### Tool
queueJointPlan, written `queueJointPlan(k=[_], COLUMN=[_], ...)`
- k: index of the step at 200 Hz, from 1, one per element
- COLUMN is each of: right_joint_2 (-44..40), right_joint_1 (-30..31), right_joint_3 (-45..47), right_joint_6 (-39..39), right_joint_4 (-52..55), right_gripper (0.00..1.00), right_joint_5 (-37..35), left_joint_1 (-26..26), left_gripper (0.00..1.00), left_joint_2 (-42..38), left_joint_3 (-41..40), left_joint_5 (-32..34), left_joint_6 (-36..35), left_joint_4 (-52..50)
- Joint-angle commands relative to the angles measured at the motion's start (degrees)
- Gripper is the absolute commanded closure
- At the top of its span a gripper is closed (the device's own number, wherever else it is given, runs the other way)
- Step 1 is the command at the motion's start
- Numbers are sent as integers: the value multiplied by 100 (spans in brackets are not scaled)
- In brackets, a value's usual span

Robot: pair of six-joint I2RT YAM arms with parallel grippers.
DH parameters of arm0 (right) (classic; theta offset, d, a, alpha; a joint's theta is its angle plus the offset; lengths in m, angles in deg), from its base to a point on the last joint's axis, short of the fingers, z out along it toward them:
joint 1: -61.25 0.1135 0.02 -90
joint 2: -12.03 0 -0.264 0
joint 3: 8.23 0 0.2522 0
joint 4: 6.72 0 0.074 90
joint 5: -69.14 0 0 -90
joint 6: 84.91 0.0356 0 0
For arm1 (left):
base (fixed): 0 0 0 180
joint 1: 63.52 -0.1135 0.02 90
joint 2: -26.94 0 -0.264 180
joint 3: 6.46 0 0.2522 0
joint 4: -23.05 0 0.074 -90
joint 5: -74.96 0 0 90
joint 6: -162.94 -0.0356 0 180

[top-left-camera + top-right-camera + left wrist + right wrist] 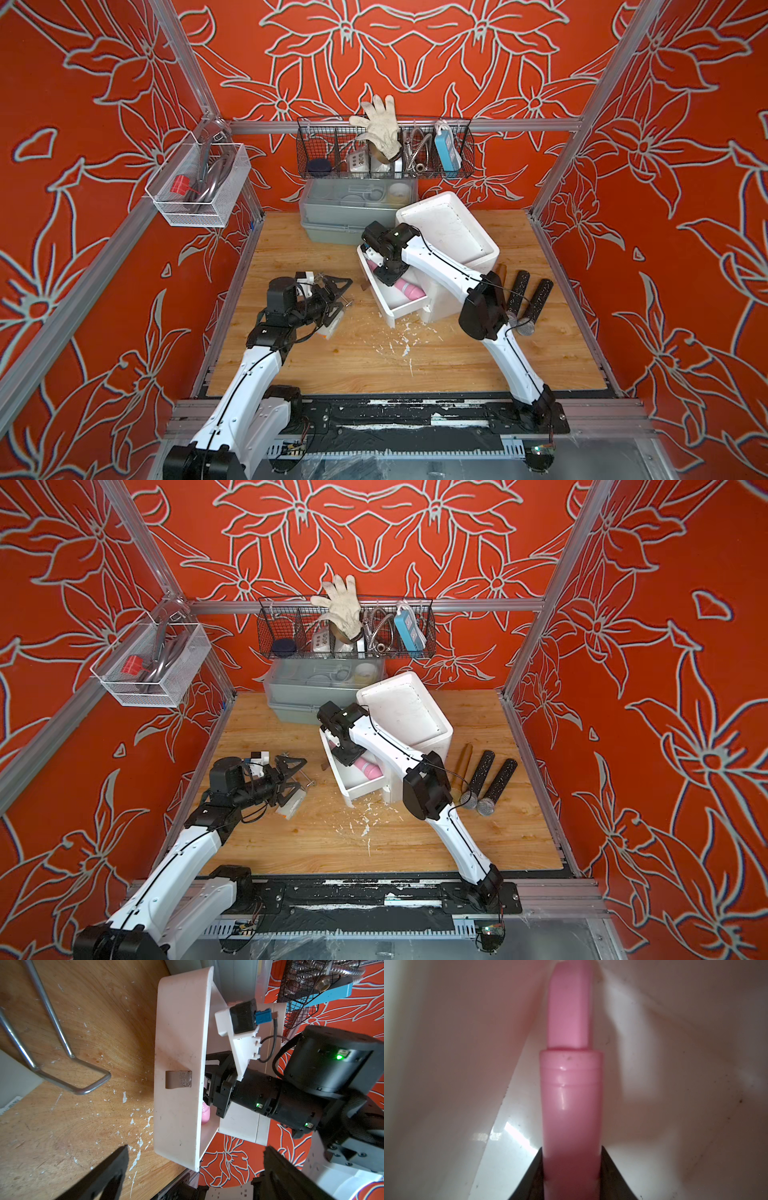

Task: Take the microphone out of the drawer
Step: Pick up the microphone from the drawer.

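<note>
"Pink microphone (409,289): where do you have it?"

"I have it lying in the pulled-out white drawer (388,301), along the drawer floor. Its rounded end points toward the drawer's near side, by the unit, and its middle is hidden under my right tool (388,274)."

"What is that tool doing?"

"It reaches down into the drawer from above. On the right wrist camera its two black fingers (529,1178) press against either side of the pink body, so I read it as pinching the microphone, which lies low in the drawer."

"And the left side?"

"My left tool (338,301) hangs over the wooden desk (332,365), well to the left of the drawer, with its jaws spread wide and nothing between them. Its wrist camera looks at the drawer front and the small brown handle (178,1079) on it."

"Where does the drawer sit?"

"It sticks out of the white drawer unit (449,232), which stands skewed near the middle of the desk, in front of a grey box (332,224)."

"Anything else close by?"

"Two black microphones (481,773) (502,779) lie side by side on the desk just right of the unit, silver heads toward me. White flakes (405,345) are scattered on the wood in front of the drawer."
</note>
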Motion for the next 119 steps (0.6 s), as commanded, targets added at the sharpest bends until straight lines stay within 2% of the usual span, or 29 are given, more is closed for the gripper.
queueJointPlan(k=[1,49,119], right_joint_2=[-247,-742,-1562], right_joint_1=[-98,-99,-96], right_joint_3=[-28,-205,-241], right_joint_6=[223,293,534], right_joint_4=[278,210,-202], right_gripper=[81,87,89], right_joint_5=[-33,-39,108], left_joint_1=[-30,-32,-28], left_gripper=[0,0,0], left_joint_2=[-11,-19,-28], left_joint_3=[49,20,-1], left_joint_5=[-36,-44,-62], left_joint_6=[-10,-1,-12], left_joint_4=[148,153,145])
